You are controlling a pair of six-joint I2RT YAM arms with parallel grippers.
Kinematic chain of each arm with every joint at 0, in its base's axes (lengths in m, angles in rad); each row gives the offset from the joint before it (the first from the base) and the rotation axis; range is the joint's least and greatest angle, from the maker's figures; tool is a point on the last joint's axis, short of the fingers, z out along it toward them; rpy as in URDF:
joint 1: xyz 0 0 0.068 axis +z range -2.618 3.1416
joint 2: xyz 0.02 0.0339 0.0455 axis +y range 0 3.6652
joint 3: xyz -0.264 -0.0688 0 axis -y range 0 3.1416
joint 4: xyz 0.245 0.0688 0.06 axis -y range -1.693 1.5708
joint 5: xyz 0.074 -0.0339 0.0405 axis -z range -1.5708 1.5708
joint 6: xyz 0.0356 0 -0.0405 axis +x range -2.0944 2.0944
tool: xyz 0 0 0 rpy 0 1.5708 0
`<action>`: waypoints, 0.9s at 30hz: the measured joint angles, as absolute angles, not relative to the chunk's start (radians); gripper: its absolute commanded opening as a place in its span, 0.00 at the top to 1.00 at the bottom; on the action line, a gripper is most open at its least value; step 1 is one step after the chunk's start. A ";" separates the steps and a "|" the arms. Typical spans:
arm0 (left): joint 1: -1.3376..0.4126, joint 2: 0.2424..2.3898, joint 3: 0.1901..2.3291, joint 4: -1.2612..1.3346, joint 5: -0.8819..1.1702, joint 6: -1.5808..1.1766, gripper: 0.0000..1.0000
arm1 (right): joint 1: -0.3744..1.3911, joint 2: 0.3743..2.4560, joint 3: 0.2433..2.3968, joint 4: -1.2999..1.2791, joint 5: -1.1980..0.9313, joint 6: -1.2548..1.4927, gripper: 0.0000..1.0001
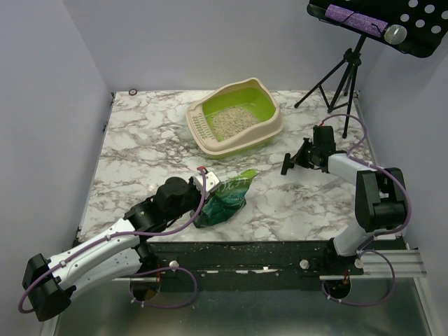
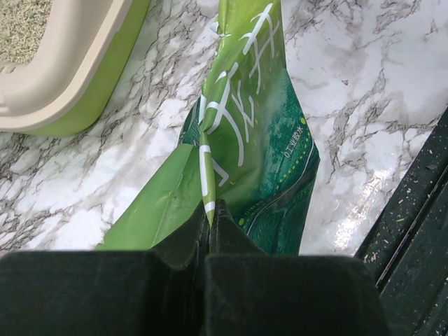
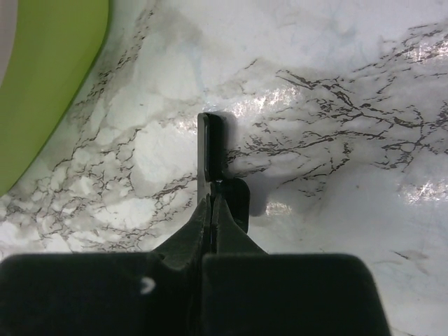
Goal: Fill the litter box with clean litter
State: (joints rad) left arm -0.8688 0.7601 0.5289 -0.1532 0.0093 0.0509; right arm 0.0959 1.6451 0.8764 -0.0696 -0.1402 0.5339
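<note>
The left arm (image 1: 91, 259) reaches from the near left corner across the front of the marble-patterned counter (image 1: 140, 140). Its gripper, the left gripper (image 1: 208, 179), is closed tight on a fold of a green printed plastic bag (image 1: 227, 199). In the left wrist view the left gripper (image 2: 210, 210) has its jaws pressed together on a thin ridge of the bag (image 2: 259, 161), which runs away from the fingers toward the right of the counter. The rest of the bag lies crumpled on the counter just beyond the dark front edge.

Behind the bag and well apart from it, the litter box (image 1: 269, 98) sits toward the back of the counter, a little right of centre, with its slotted section at the left end. A patch of litter (image 1: 232, 121) covers the middle of its floor, with bare green around it. The left wrist view catches a corner of the litter box (image 2: 63, 70) with some litter (image 2: 21, 28) inside.

To the right of the litter box, apart from it, the right gripper (image 1: 287, 166) is low over the counter. Its jaws are closed on a small black object, as the right wrist view of the right gripper (image 3: 213, 183) shows, with the green wall of the litter box (image 3: 42, 70) at the left edge. I cannot tell whether its tips touch the counter.

A black tripod stand (image 1: 350, 66) rises at the far right corner.
</note>
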 measured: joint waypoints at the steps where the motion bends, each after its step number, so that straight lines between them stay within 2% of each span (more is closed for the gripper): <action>1: -0.869 0.760 0.529 -0.153 0.009 0.051 1.00 | 0.096 1.644 0.875 -0.067 -0.143 0.534 1.00; 3: -0.869 0.760 0.529 -0.153 0.007 0.051 1.00 | 0.096 1.628 0.864 -0.060 -0.149 0.529 1.00; 5: -0.869 0.760 0.529 -0.153 0.008 0.051 0.95 | 0.096 1.596 0.847 -0.060 -0.156 0.519 1.00; 9: -0.869 0.759 0.529 -0.153 0.008 0.053 0.70 | 0.096 1.468 0.819 -0.074 -0.163 0.492 1.00; 12: -0.869 0.749 0.529 -0.152 0.005 0.059 0.58 | 0.097 1.349 0.816 -0.084 -0.162 0.470 1.00; 20: -0.869 0.701 0.579 -0.180 -0.019 0.057 0.45 | 0.196 1.146 0.859 -0.167 -0.139 0.406 1.00; 27: -0.869 0.691 0.794 -0.233 -0.011 0.012 0.42 | 0.271 0.991 0.936 -0.218 -0.202 0.339 1.00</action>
State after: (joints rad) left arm -0.8688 0.6914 0.7937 -0.2333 -0.0113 0.0120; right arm 0.2714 0.9913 0.9363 -0.2184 -0.2020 0.3386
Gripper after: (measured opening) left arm 0.578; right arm 0.010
